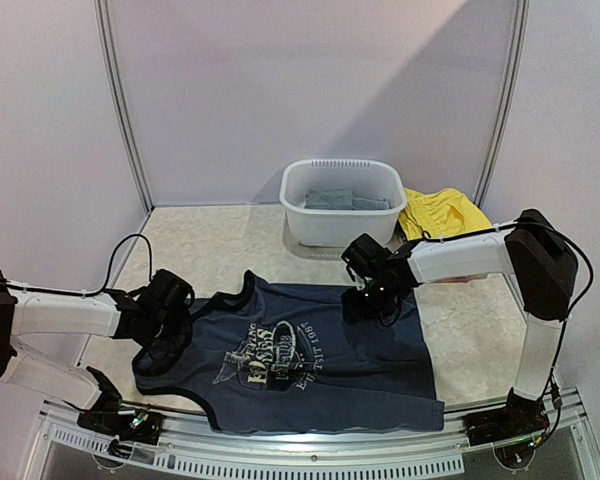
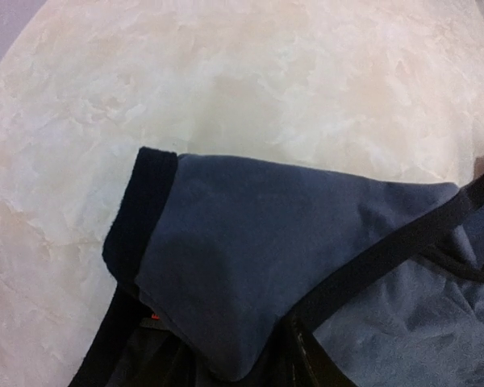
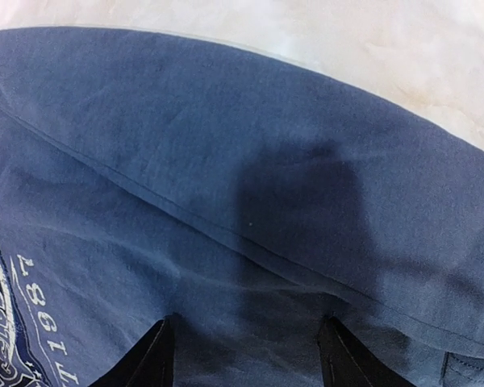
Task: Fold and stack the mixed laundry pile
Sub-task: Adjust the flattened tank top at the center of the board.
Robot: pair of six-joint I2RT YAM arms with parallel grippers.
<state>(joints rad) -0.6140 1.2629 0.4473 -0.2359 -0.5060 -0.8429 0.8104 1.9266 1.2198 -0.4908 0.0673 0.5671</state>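
Tank top [image 1: 310,350] flat at frame centre, unfolded. My left gripper [image 1: 165,320] at strap, lower left; can't tell grip. Right gripper [image 1: 365,300] over top edge, fingers apart, empty. Yellow garment [image 1: 445,212] upper right, grey cloth [image 1: 345,200] in basin [image 1: 293,195]: no stack yet.

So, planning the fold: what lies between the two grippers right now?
The navy tank top covers the whole stretch from the left gripper to the right gripper, with nothing else between them, as the top external view shows.

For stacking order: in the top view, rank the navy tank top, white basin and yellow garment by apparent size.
1. navy tank top
2. white basin
3. yellow garment, partly hidden, so its full size is unsure.
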